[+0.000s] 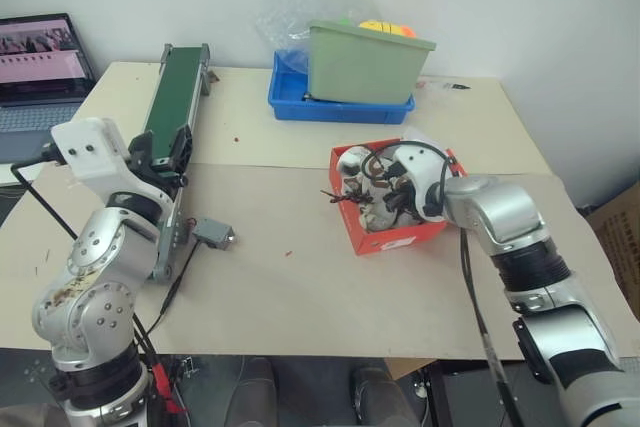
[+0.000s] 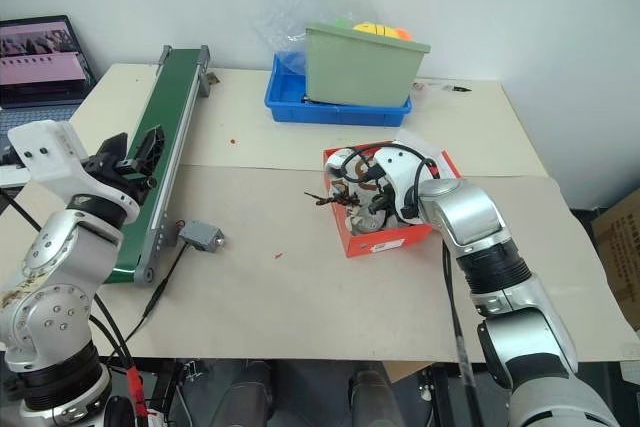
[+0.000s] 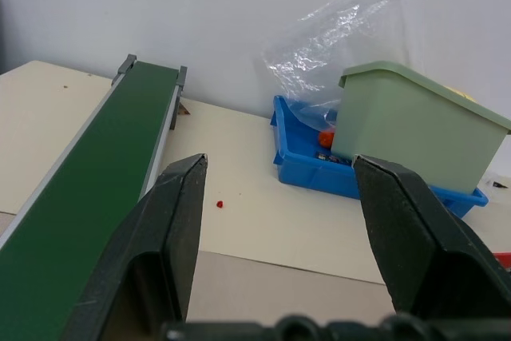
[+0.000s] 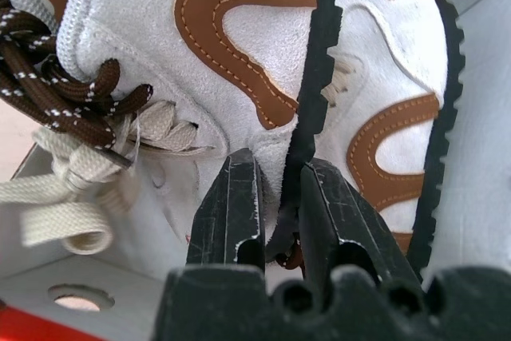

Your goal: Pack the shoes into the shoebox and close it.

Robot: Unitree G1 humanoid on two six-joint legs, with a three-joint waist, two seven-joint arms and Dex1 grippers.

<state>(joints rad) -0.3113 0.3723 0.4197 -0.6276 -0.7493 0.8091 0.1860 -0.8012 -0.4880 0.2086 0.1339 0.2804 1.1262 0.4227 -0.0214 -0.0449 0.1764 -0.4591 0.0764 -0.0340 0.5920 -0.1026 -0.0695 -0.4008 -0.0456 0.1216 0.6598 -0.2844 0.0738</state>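
Two suede shoes (image 1: 385,182), off-white with brown trim and dark laces, lie in one open red-orange cardboard shoebox (image 1: 400,237) toward the worktop's (image 1: 300,277) right edge. The right end effector (image 4: 278,197) reaches into the box, its fingers pinched narrowly on a shoe's serrated black sole edge. The left end effector (image 3: 275,221) hangs partly open, empty, near the left edge.
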